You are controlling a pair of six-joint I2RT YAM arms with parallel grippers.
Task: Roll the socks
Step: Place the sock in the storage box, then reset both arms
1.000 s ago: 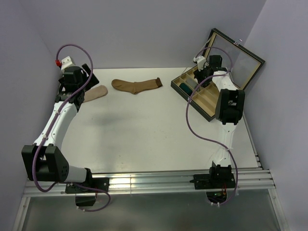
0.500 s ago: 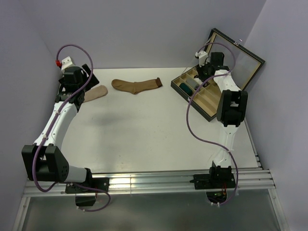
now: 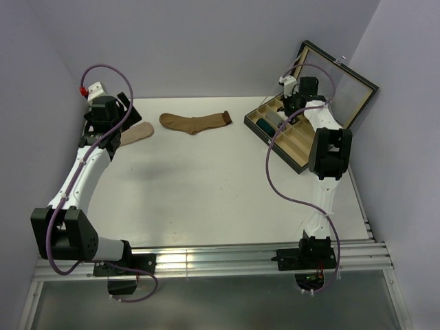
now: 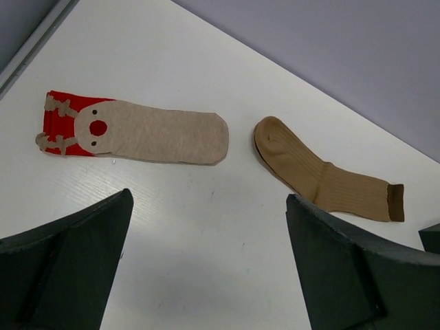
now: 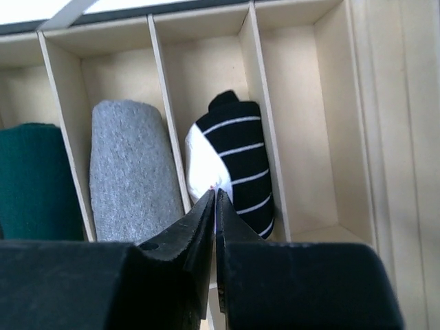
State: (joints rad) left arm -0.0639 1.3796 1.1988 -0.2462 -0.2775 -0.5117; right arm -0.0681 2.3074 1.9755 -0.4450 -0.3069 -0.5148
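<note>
Near the far left corner of the bench (image 3: 206,192), the left gripper (image 4: 207,206) is held released, its jaws spread wide with nothing between them. Just beyond it a beige sock (image 4: 151,130) with a red end and a reindeer face is laid flat, fully unrolled. To its right, close beside it but apart, a brown sock (image 4: 323,180) is stretched out flat along the far edge, also unrolled. At the far right corner an open wooden box (image 5: 265,103) is set, with narrow side-by-side compartments. Three neighbouring compartments are filled, one bundle to each: a teal roll (image 5: 31,179), then a grey roll (image 5: 130,168), then a black roll (image 5: 240,158) with white stripes. The compartment (image 5: 309,124) to the right of the black roll is seen to be empty. Above the near end of the black roll the right gripper (image 5: 215,196) is clenched, its fingertips pressed together; no fabric can be made out between them, so it is judged to hold nothing. The task is therefore judged to be a little past halfway: three socks are rolled and stowed, while the beige and brown socks remain to be rolled and, presumably, placed in the box.
</note>
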